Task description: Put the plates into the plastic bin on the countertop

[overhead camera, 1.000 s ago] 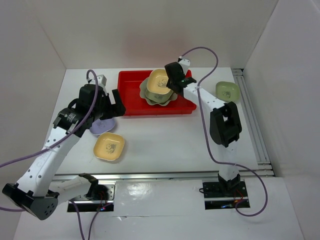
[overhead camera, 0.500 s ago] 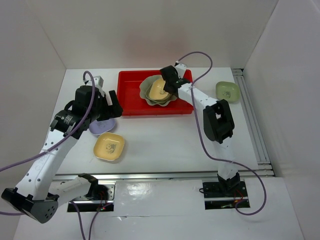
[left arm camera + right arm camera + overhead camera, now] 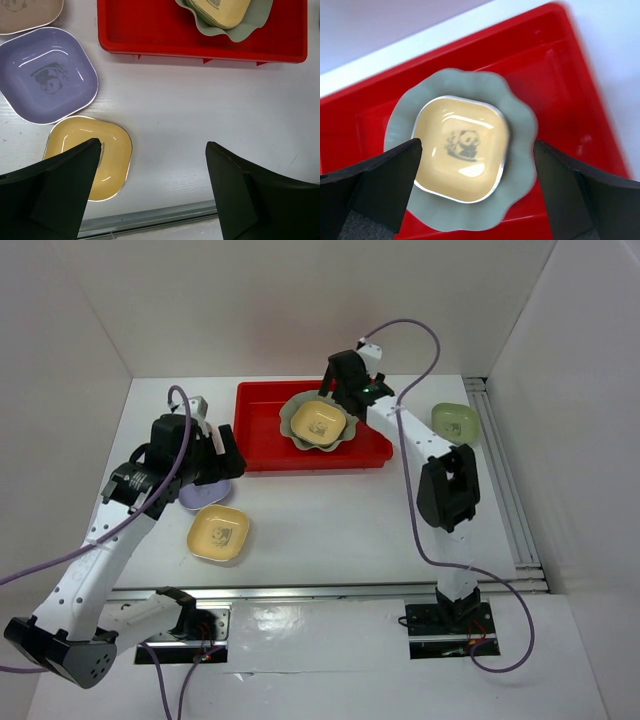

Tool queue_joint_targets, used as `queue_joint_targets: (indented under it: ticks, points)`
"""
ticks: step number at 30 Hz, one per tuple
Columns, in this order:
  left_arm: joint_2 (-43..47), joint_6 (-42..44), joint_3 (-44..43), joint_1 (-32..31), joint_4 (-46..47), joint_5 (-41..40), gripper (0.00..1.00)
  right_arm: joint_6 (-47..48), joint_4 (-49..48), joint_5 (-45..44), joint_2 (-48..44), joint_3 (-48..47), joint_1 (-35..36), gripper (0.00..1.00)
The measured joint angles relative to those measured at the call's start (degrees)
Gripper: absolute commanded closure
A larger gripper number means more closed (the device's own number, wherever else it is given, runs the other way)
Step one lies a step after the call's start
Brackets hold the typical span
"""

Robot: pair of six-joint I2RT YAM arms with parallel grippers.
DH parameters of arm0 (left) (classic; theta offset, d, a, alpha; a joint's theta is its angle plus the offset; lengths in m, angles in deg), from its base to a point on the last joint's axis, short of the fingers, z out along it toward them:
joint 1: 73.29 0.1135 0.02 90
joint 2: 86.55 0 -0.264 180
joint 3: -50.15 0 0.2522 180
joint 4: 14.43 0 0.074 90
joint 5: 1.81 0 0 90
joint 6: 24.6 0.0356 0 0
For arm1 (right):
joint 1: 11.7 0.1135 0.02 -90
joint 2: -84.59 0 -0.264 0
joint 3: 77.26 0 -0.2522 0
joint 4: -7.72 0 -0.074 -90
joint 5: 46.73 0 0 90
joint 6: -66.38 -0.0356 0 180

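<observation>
Right wrist view: the right gripper [image 3: 477, 147], jaws now spread wide and holding nothing, hangs over the yellow dish [image 3: 465, 170] it was clamped on a second ago. That dish lies flat, panda print up, nested in the scalloped green plate [image 3: 520, 125] inside the red bin [image 3: 555, 65]. One more is delivered, I judge. Four wait on the counter [image 3: 330, 510]: a lavender dish [image 3: 47, 82], second yellow dish [image 3: 112, 150] and tan dish [image 3: 25, 12] under the left gripper [image 3: 152, 150], its jaws also apart and empty, and a green dish [image 3: 455, 421] far right

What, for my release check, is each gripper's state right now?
Left gripper: open, holding nothing.
Right gripper: open, empty, over the yellow dish in the red bin.
</observation>
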Motion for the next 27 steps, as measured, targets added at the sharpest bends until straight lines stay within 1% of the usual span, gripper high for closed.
queue_joint_targets:
  ticks: [2, 4, 6, 8, 10, 11, 13, 16, 19, 22, 26, 27]
  points:
    - [0.2, 0.2, 0.3, 0.1, 0.0, 0.3, 0.01, 0.3, 0.5, 0.1, -2.9, 1.6, -1.9, 0.01]
    - [0.7, 0.2, 0.8, 0.3, 0.0, 0.5, 0.01, 0.4, 0.5, 2.1, -8.0, 6.2, -6.9, 0.01]
    - [1.0, 0.3, 1.1, 0.6, 0.2, 1.3, 0.01, 0.2, 0.1, 3.9, -13.4, 11.9, -15.0, 0.01]
    - [1.4, 0.5, 1.6, 0.7, 0.6, 2.4, 0.01, 0.7, -0.8, 5.1, -16.9, 16.7, -24.6, 0.01]
    - [1.4, 1.0, 2.3, 0.7, 1.5, 3.8, 0.01, 1.9, -0.9, 5.4, -17.8, 19.5, -32.6, 0.01]
    - [1.4, 1.2, 2.9, 0.7, 2.1, 4.7, 0.01, 3.1, -0.7, 5.3, -17.6, 20.3, -35.3, 0.01]
    - [1.4, 1.3, 4.0, 0.7, 3.0, 6.3, 0.01, 5.1, 0.2, 5.2, -15.8, 20.0, -36.8, 0.01]
    - [1.4, 1.3, 5.7, 0.7, 4.0, 8.3, 0.01, 7.3, 1.6, 5.5, -10.8, 16.2, -36.5, 0.01]
    - [1.4, 1.4, 6.8, 0.7, 4.6, 9.7, 0.01, 8.6, 1.7, 6.1, -6.9, 14.9, -36.8, 0.04]
    - [1.6, 1.5, 8.2, 0.7, 5.9, 10.8, 0.01, 9.0, 2.3, 6.1, -5.4, 15.6, -38.2, 0.05]
    - [2.0, 1.6, 9.7, 0.7, 6.3, 11.4, 0.01, 8.9, 2.3, 4.8, -4.0, 15.6, -39.8, 0.11]
    - [2.2, 1.6, 9.9, 0.7, 6.4, 11.5, 0.01, 8.9, 2.3, 4.5, -3.6, 15.6, -40.0, 0.11]
